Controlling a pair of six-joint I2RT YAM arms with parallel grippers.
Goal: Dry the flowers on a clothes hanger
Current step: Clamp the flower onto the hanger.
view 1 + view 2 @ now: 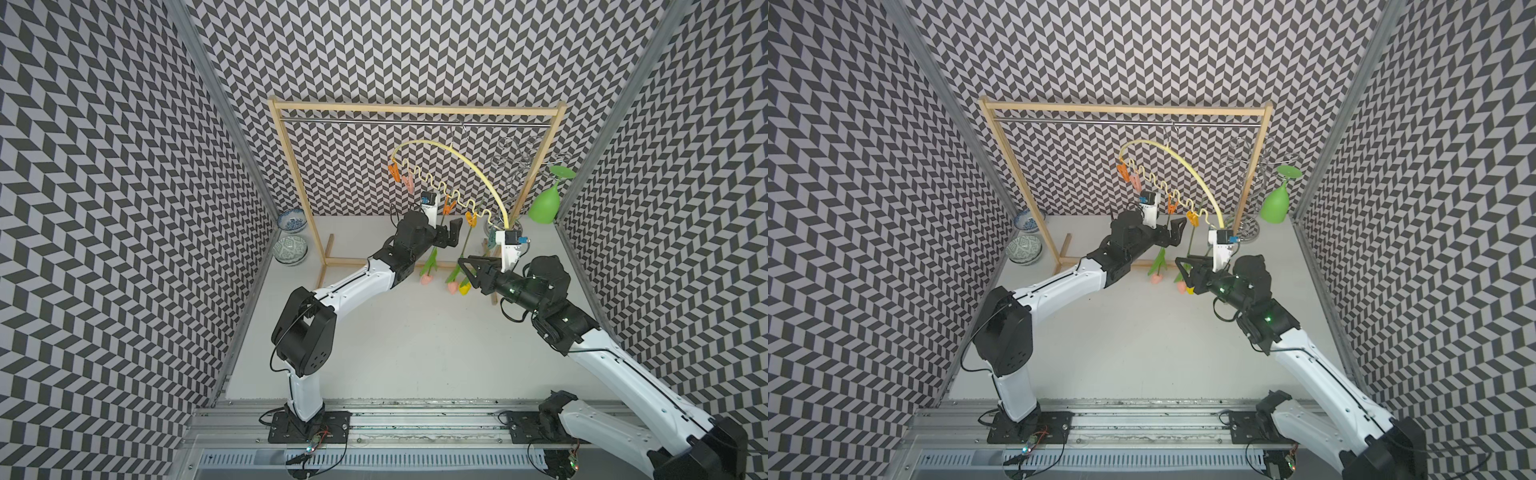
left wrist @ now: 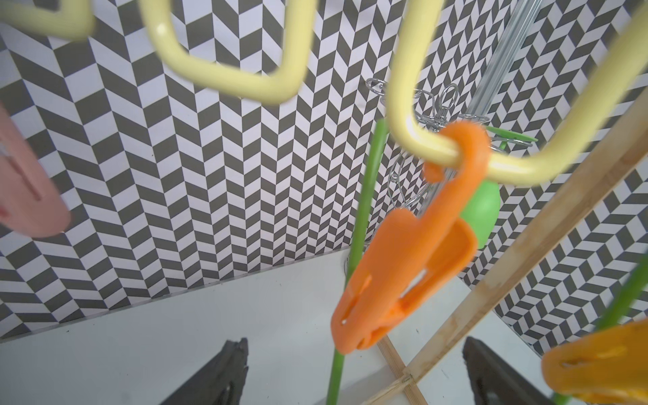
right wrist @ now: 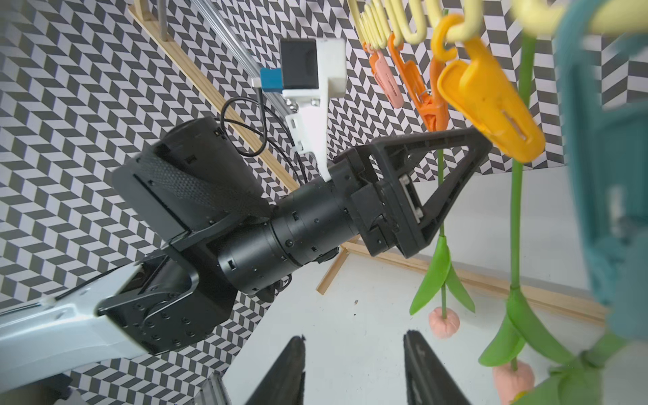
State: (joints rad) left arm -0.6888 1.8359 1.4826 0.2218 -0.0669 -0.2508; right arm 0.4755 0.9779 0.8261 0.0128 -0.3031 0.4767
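**A:** How are the grippers set?

**B:** The left gripper (image 2: 355,345) is spread wide and empty, beside an orange clothespin (image 2: 403,280). The right gripper (image 3: 354,336) is parted and empty.

**A:** And the flowers (image 1: 452,286)?

**B:** They hang heads down from the clothes hanger (image 2: 403,70), which is hooked on the wooden rack (image 1: 415,109).

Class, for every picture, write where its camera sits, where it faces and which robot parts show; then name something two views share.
Both top views: high over the front, looking down at clothes hanger, flowers; arms, left gripper, right gripper show.
Left wrist: under the clothes hanger, facing an orange clothespin; own fingertips show.
Right wrist: beside the flowers, facing the left gripper; own fingertips show.
Shared: both wrist views show that orange clothespin.
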